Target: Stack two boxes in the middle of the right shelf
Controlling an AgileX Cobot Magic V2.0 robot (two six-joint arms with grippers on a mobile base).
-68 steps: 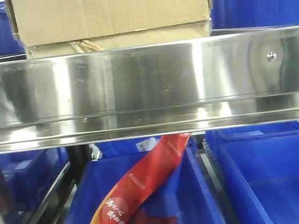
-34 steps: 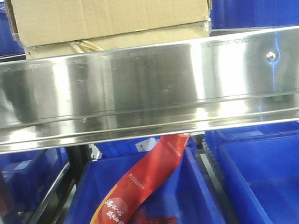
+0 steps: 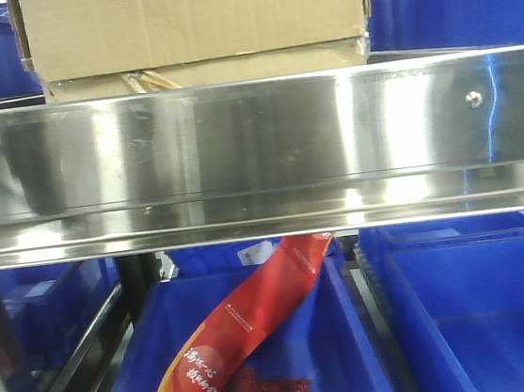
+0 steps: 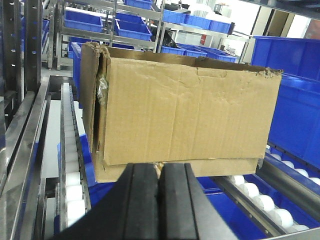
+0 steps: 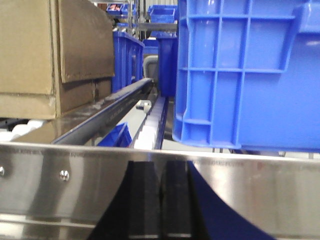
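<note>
front: close, level at shelf [image 3: 257, 149] lip | wrists: behind tools, sharing boxes [image 4: 185, 125]

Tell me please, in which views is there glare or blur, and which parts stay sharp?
Front-facing view: bright vertical glare bands on the steel shelf lip wash out detail; the red packet below is sharp. Left wrist view: the taller cardboard box is crisp, the left gripper dark and soft, background windows overexposed. Right wrist view: the blue bin is slightly soft, the right gripper dark.

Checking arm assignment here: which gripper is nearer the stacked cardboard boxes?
Left. The left gripper, shut, faces the boxes head-on, just short of the lower one's front. The right gripper, also shut, sits off to their right, facing a blue bin.
</note>
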